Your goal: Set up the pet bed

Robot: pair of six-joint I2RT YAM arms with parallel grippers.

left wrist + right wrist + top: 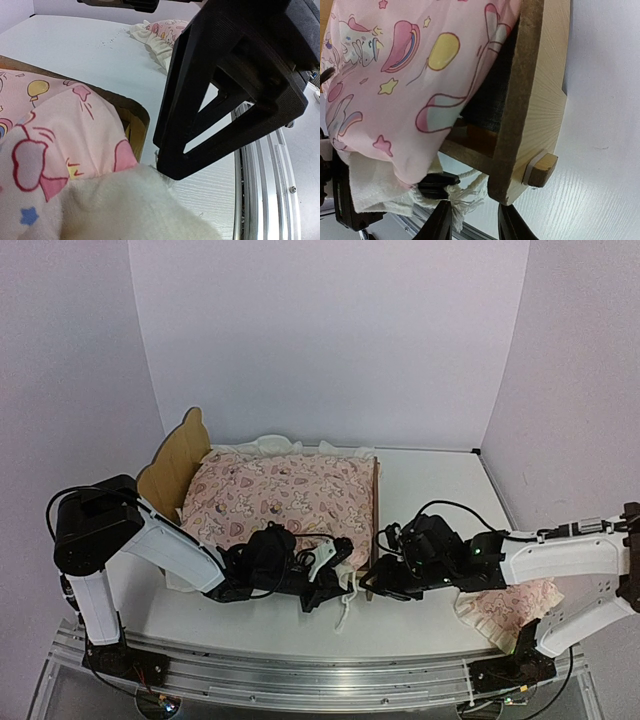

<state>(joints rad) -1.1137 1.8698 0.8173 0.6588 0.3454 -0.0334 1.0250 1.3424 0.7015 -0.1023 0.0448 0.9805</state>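
The pet bed is a light plywood frame with a bear-ear headboard on the left, and a pink printed cover lies over it. At the bed's near side my left gripper is shut on the cover's cream edge. One of its black fingers presses onto that fabric beside the bed's side rail. My right gripper is open just below the bed's foot corner. A frayed white cord lies against its left finger.
A small pink ruffled pillow lies on the white table under the right arm, also in the left wrist view as the pillow. A metal rail runs along the near table edge. Purple walls close in the back and sides.
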